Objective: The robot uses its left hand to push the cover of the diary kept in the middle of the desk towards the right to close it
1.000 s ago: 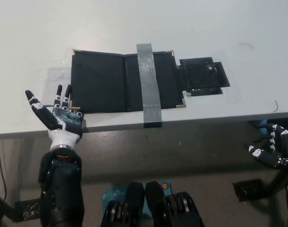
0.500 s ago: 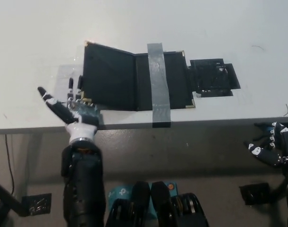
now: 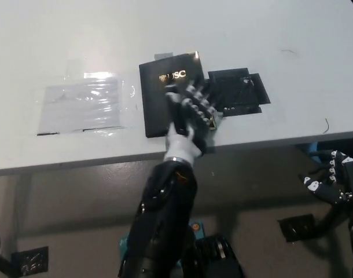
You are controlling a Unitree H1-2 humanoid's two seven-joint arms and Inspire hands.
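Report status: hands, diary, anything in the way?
Left hand over diary, fingers spread. Diary nearly closed, cover slightly raised. Right hand idle below desk edge. Nothing in the way.

One diary (image 3: 165, 98), two robot hands (image 3: 191, 116) (image 3: 330, 179), one clear sheet (image 3: 81, 107), perhaps one black patch (image 3: 237, 91).

There is one view only, from the camera on the robot's head. It looks steeply down and forward, over the near edge of the white desk (image 3: 269, 35). The desk fills the upper half of the picture and the floor under it fills the lower half. The camera is quite near: the left hand (image 3: 191, 119) is almost in the middle of the frame, with its arm running down from it to the bottom edge. The right hand (image 3: 330, 179) is low at the right border, below the desk edge, well apart from the left hand. With a single view, nothing is shared between views.
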